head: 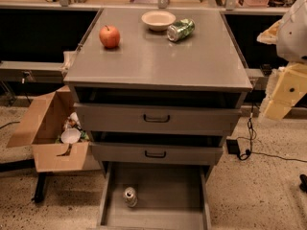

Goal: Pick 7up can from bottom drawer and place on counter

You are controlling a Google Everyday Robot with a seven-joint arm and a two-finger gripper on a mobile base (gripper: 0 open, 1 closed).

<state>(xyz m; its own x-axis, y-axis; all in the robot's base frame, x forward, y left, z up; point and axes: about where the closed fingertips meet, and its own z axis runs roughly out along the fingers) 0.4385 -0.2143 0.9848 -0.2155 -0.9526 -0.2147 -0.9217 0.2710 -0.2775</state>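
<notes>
7up can point(130, 196) upright in bottom drawer point(168, 188) | hand point(284, 92) right of counter point(158, 59), state cannot tell

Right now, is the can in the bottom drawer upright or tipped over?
Upright: the can shows its silver top, on the drawer floor. The gripper hangs right of the counter.

We are holding our white rounded plastic arm point(295, 28) raised at the right edge of view, and our cream-coloured blocky gripper point(284, 94) is hanging just below it, partly cropped.
</notes>
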